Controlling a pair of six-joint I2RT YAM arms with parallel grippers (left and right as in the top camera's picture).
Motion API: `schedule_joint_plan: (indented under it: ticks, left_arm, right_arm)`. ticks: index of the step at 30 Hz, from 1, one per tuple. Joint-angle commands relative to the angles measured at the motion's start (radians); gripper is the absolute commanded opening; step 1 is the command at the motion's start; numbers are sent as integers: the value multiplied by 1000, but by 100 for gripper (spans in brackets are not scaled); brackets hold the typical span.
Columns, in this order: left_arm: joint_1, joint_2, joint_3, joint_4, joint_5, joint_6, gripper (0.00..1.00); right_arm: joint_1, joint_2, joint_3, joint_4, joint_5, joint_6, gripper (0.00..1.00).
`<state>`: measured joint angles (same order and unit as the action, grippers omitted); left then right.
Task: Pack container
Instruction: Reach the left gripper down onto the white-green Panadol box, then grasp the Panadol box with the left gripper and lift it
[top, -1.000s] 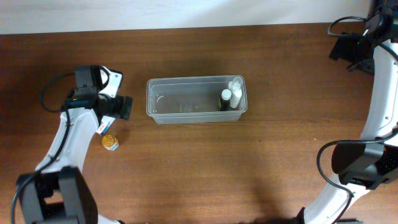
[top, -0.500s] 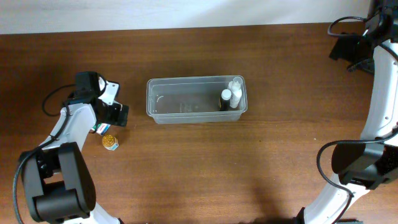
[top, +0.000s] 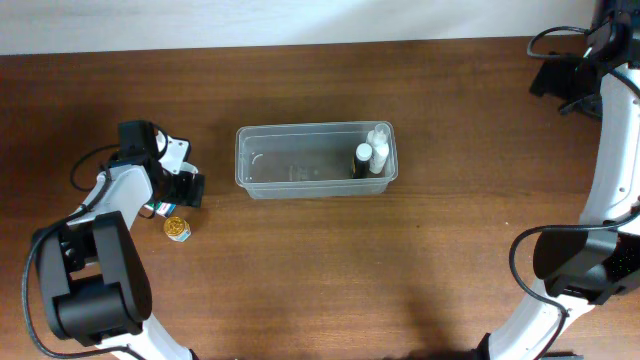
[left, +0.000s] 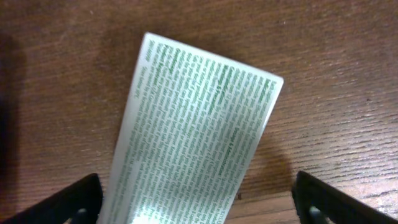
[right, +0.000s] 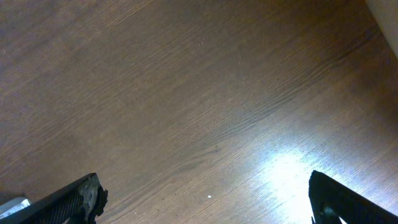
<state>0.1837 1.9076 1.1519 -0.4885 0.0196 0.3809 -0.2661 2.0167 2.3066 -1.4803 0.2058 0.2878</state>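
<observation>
A clear container (top: 316, 160) sits on the table (top: 420, 260). Just left of it, the nearer left end effector (top: 188, 186) hovers open over a green-printed box (left: 193, 130), which lies slanted between its fingers. The right end effector (top: 556, 78), also open, is far right of the container.

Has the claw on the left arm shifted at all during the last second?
Yes. The left gripper has moved slightly downward in the overhead view.
</observation>
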Motion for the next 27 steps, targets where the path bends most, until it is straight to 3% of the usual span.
schedule_joint_plan:
  ticks: [1,10,20,27]
  left_arm:
    - [0,7,12,1,21,18,89]
    - [0,7,12,-13,29,-17,50]
    - [0,5,29,-14,29,-82,47]
    - [-5,-17,146,-93,76,-123,47]
  right_arm:
    - [-3,-2,5,3,16,10,99]
    - [-3,-2,5,3,15,9,98]
    - [-3,-2,5,3,15,10,98]
    - [-3,-2,5,3,15,10,98]
